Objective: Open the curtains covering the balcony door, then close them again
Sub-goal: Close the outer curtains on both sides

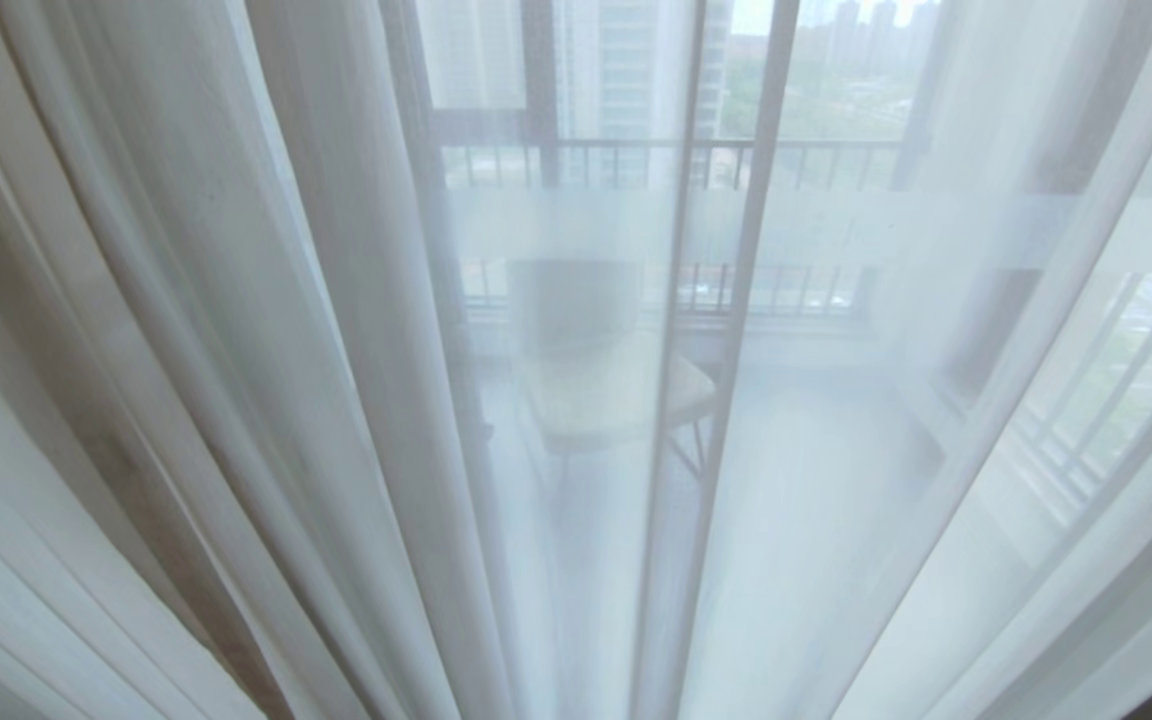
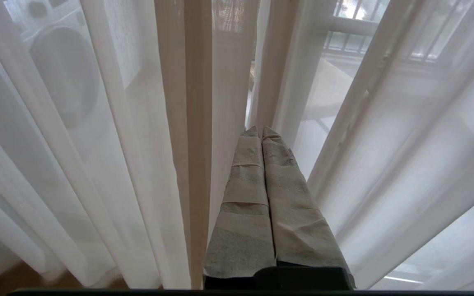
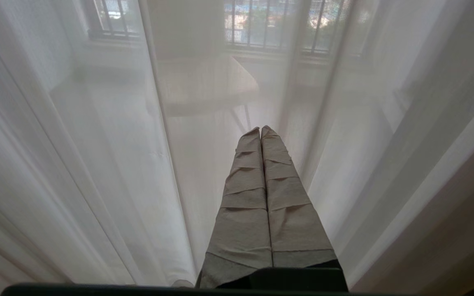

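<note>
Thin white see-thru sheer curtains [image 1: 356, 330], pleated, floor-length, hang drawn across whole view, so door is covered; reads as end state w/ close step done or nearly, judging from how fabric lies. Heavier cream-beige opaque fold [image 2: 198, 123] hangs just ahead of left jaws, slightly off to one side, sheer on both sides of it.

Black-framed glass balcony door [image 1: 681, 330] w/ frosted white band sits behind sheer, straight ahead of both jaws; pale round-seat chair [image 1: 616, 390] and railing bars [image 1: 636, 160] beyond it, seen thru fabric only.

Left gripper [image 2: 260, 130]: tape-wrapped jaws pressed together, pinching nothing, tips close to folds but can't tell if touching. Right gripper [image 3: 260, 129]: jaws pressed together too, empty, pointed at sheer. Left is moving slowly; right looks parked, prob bc no fabric left to pull.
</note>
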Robot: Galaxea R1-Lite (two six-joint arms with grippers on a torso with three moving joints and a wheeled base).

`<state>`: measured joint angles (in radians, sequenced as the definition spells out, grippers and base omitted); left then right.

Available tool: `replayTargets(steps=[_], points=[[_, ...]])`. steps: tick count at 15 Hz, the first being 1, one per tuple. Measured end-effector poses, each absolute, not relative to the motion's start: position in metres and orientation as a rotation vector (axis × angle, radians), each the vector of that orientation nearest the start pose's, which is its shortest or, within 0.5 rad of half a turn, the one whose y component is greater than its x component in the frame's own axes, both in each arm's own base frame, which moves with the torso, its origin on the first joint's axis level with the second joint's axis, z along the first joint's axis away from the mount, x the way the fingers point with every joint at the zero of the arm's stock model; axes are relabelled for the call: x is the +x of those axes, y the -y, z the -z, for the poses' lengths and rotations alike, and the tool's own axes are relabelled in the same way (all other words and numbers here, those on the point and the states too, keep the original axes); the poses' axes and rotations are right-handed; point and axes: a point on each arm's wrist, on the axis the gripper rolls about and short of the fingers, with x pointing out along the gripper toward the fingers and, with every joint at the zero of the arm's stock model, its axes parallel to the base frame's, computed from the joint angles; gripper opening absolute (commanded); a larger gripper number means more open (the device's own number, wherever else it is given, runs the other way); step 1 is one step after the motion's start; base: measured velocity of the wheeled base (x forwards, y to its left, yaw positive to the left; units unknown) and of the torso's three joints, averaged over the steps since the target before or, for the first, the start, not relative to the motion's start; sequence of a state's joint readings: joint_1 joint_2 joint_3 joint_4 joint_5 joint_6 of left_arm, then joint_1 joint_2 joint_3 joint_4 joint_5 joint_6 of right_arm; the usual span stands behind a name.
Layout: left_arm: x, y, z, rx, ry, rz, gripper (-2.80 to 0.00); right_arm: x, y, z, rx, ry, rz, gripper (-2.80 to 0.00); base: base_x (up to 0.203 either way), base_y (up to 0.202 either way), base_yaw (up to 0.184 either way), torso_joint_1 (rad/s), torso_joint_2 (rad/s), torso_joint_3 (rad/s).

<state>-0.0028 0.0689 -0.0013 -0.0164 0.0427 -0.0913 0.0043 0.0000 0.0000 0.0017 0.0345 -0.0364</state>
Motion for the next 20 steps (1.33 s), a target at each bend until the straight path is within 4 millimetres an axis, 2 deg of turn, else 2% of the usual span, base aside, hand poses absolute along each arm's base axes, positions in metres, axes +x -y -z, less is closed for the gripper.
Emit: replayTargets(steps=[5, 20], points=[[-0.0221, -0.0010, -0.0774, -0.091, 0.009, -0.041, -2.80, -0.0228, -0.0007, -0.0753, -0.036, -0.001, -0.039, -2.80, 0.000, 0.000, 0.000, 0.000, 0.00, 0.000], [-0.0225, -0.0010, -0.0772, -0.092, 0.014, -0.041, -2.80, -0.0228, -0.0007, -0.0753, -0.036, -0.001, -0.039, -2.80, 0.000, 0.000, 0.000, 0.000, 0.00, 0.000]])
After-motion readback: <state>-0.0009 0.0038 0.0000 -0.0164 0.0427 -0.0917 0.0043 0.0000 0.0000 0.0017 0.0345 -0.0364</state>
